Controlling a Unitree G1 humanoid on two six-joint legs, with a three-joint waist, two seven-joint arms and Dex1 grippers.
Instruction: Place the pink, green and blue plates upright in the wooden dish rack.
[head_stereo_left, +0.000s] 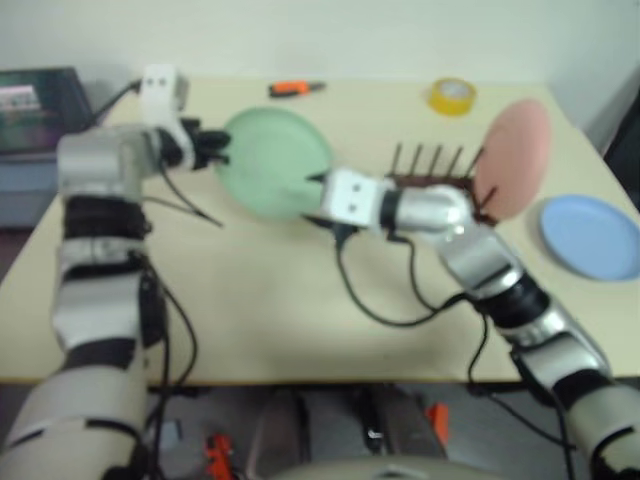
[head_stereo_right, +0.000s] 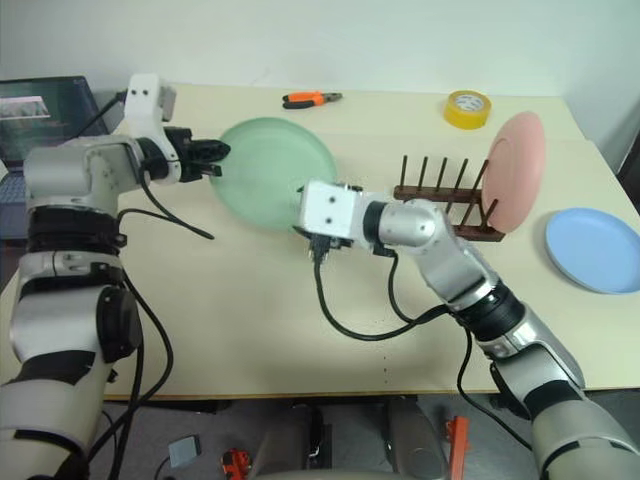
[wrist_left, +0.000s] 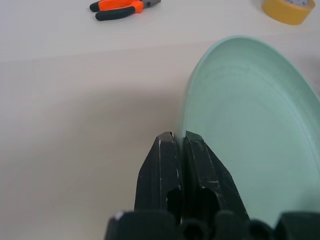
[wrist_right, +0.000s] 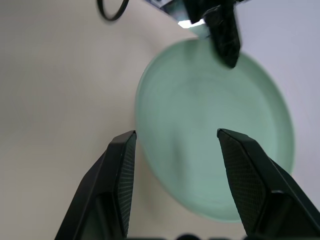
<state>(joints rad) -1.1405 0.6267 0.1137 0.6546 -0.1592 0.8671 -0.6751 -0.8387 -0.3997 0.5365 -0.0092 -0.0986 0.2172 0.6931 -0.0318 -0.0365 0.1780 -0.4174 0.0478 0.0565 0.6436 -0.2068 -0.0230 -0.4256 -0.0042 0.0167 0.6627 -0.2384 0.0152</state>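
On table, labelled yellow tape roll (head_stereo_right: 467, 108)

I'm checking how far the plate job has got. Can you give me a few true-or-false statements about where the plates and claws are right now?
1. The left claw is shut on the green plate's rim. True.
2. The pink plate lies flat on the table. False: it stands upright at the end of the wooden dish rack.
3. The right claw is open, facing the green plate. True.
4. The blue plate stands in the rack. False: it lies flat on the table.
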